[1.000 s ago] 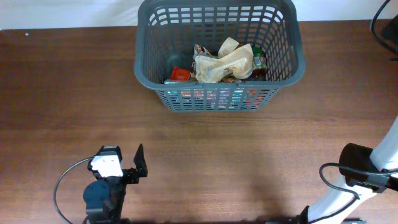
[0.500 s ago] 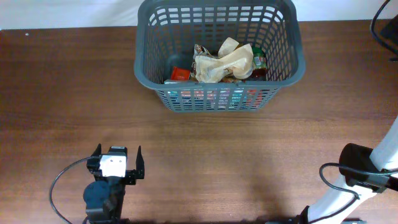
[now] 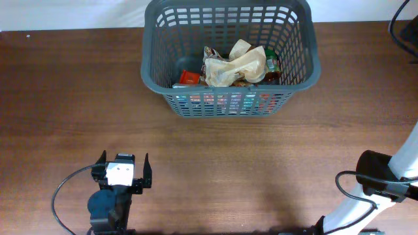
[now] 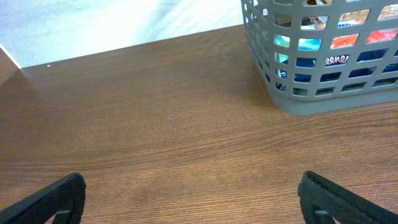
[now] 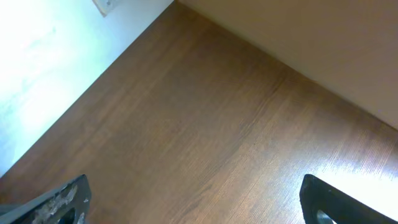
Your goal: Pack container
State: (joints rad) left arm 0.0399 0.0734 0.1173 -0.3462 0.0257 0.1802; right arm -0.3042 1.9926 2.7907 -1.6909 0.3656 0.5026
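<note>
Two black fingers (image 4: 56,202) of the left gripper (image 4: 193,199) are standing wide apart at the bottom corners of the left wrist view, holding nothing; only bare wooden table (image 4: 155,124) is showing between them. From overhead, this gripper (image 3: 124,160) is sitting at about 7 o'clock on the table (image 3: 274,163), pointing toward 12 o'clock.

The right gripper (image 5: 196,199) is likewise spread fully, its fingers (image 5: 62,198) empty over plain wood. Its arm (image 3: 382,183) is resting at about 4 o'clock, near the table's front edge.

The container (image 3: 228,103), a dark grey slotted basket, is standing upright at 12 o'clock, well apart from both grippers. In the left wrist view its near wall (image 4: 323,102) is appearing at 1 o'clock, with coloured packaging glowing through the slots. Inside, a crumpled pale wrapper (image 3: 235,64) is lying on top, a red packet (image 3: 189,77) is lying toward 9 o'clock of it, and a dark item with green (image 3: 271,64) is lying toward 3 o'clock.

Both arms are probably parked open because no loose goods are showing outside the basket, suggesting the packing is finished or nearly so.
</note>
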